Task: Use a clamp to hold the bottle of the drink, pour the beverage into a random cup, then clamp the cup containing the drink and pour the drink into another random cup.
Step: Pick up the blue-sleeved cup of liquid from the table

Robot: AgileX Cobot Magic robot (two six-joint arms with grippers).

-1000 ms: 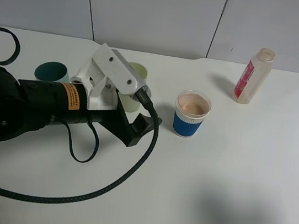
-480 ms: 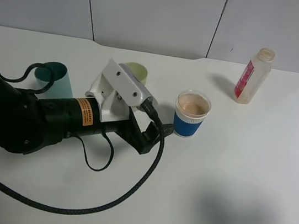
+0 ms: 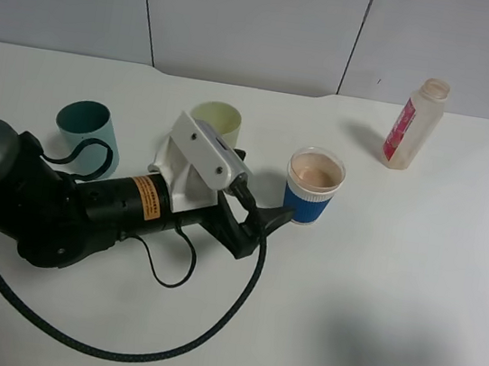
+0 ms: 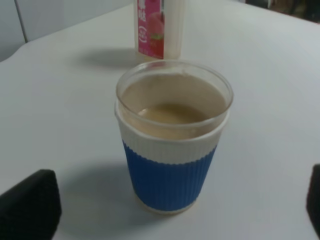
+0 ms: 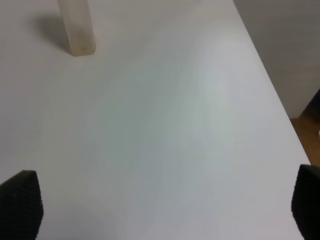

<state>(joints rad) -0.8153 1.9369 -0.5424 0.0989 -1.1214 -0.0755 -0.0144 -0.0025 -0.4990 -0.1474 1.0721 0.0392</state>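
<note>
- The white bench (image 3: 412,288) carries everything you need.
- Your left clamp (image 3: 268,220) lies low over the bench. Its jaws are spread wide and hold nothing.
- Your right clamp (image 5: 164,200) also has its jaws fully apart and empty, with only bare bench between them.
- The bottle (image 3: 414,125) stands upright, well ahead of the right jaws and off to one side. It is also far beyond the left jaws, behind the cup.
- The teal cup (image 3: 87,134) stands well behind the left jaws, beside the arm body.
- The pale yellow-green cup (image 3: 216,124) stands beside the wrist bracket, behind the left jaws.
- The blue-sleeved cup (image 3: 314,188) stands upright just ahead of the left jaws, centred on their gap and not gripped. Whether a tip touches it you cannot tell.
- The beverage (image 3: 317,169) — light brown-pink — sits inside that cup.
</note>
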